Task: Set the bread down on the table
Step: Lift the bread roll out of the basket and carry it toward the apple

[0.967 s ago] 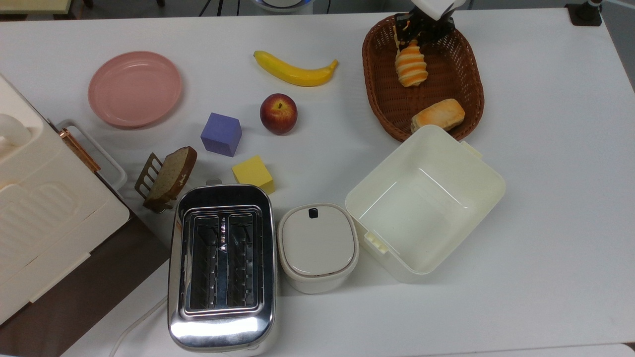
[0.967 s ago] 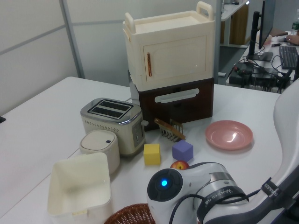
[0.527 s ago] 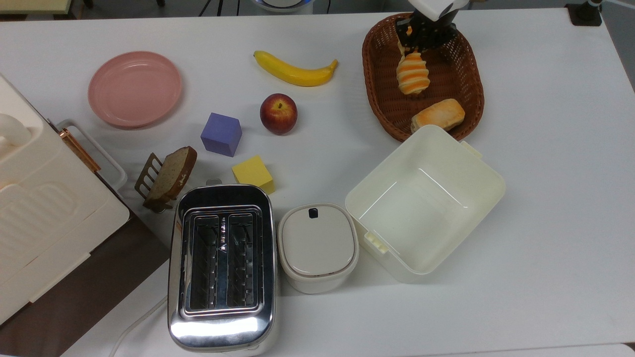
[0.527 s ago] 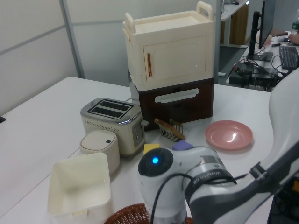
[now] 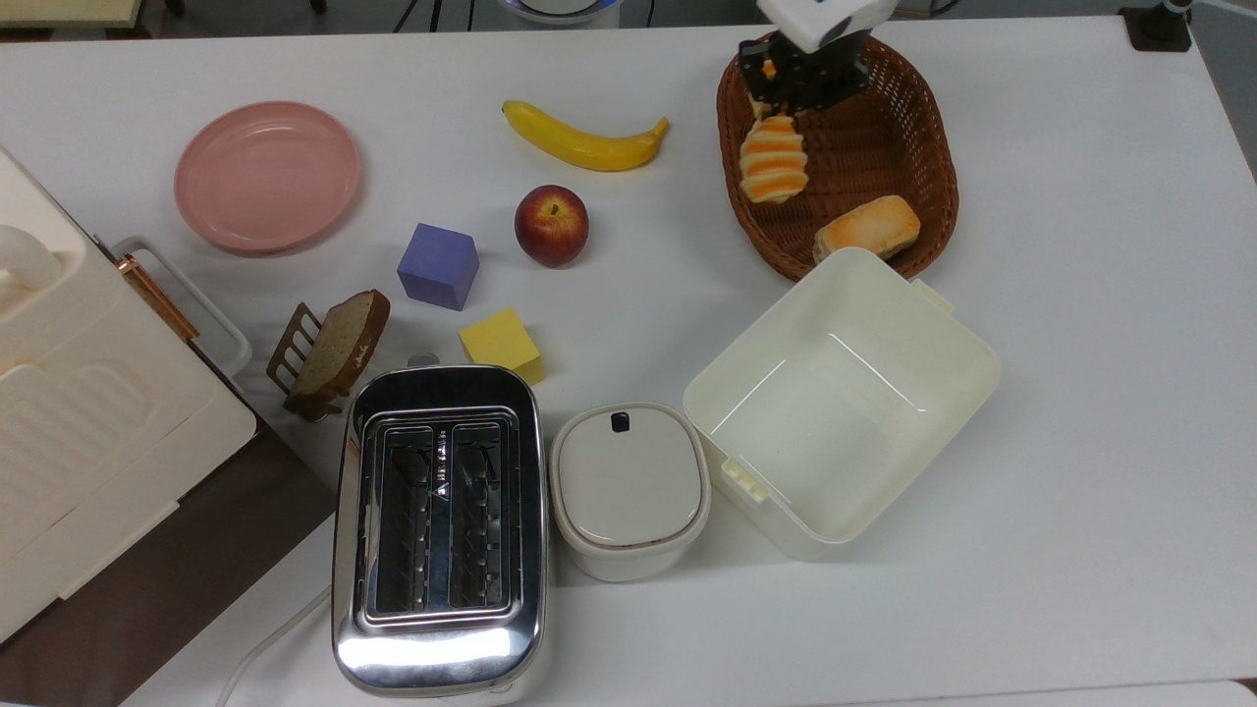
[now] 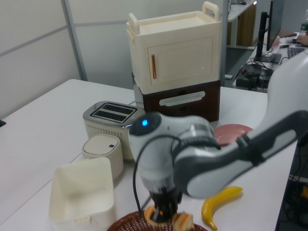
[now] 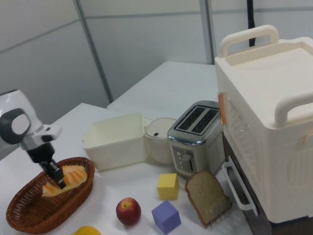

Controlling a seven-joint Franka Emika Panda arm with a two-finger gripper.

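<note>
In the top view, going left to right: a pink plate (image 5: 267, 175) sits far off on the top view's left; a banana (image 5: 583, 139) and a red apple (image 5: 551, 224) lie on the bare table (image 5: 1080, 393) between the plate and the wicker basket (image 5: 913, 137); the bread (image 5: 773, 171), its orange and cream stripes showing, hangs just inside the basket's rim on the top view's left side, pinched around its middle by the gripper (image 5: 797, 90); the fingers are pressed onto that part and both ends stick out past them; a short golden bun (image 5: 866, 228) lies deeper in the basket, apart from the loaf.

The step in hand looks like carrying the bread out over the rim; to do it well, I would judge the loaf needs enough height that its ends pass over the wicker edge without catching; the open stretch of table between banana and basket seems the nearest landing spot, and the banana and apple should be kept clear of; since the grip is around the middle, a slow swing and a low release would keep the bread from twisting loose or rolling.

No brand, label or readable writing is legible on anything here; the toaster (image 5: 439, 525) shows only small markings too fine to read.
</note>
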